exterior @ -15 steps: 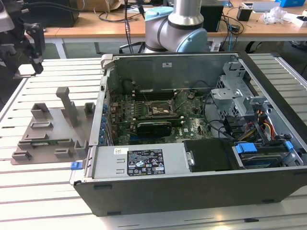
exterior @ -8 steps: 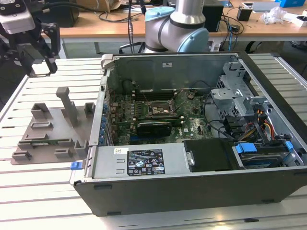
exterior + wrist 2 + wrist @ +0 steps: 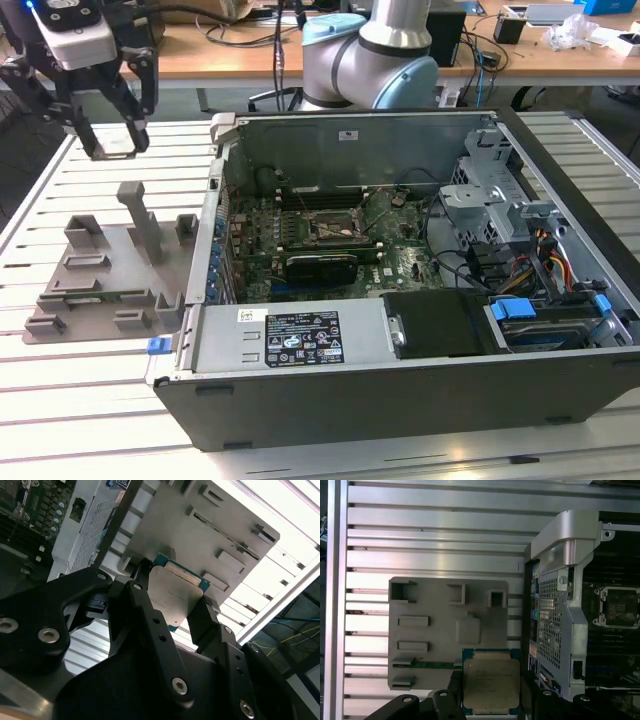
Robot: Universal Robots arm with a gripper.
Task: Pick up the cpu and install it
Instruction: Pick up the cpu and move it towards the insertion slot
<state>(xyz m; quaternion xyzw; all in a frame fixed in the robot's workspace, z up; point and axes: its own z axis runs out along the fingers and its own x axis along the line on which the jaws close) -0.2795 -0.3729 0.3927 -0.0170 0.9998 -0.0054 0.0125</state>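
The cpu (image 3: 491,682), a flat square chip with a silver top and a thin green rim, is held by its opposite edges in my gripper (image 3: 492,702). In the second wrist view the cpu (image 3: 172,592) sits between the black fingers (image 3: 142,597) of the gripper (image 3: 172,605). In the exterior view the gripper (image 3: 113,143) hangs in the air at the exterior view's left, above the far end of the grey plastic tray (image 3: 100,275) and well apart from the open computer case (image 3: 400,390). The dark socket frame (image 3: 330,225) lies on the green board inside the case.
The grey tray (image 3: 435,610) with upright blocks lies on the slatted metal table (image 3: 60,400) beside the case wall (image 3: 555,605). The socket (image 3: 620,605) is past that wall. Drive cages and cables (image 3: 520,240) fill the case's right side. The arm's base (image 3: 370,60) stands behind.
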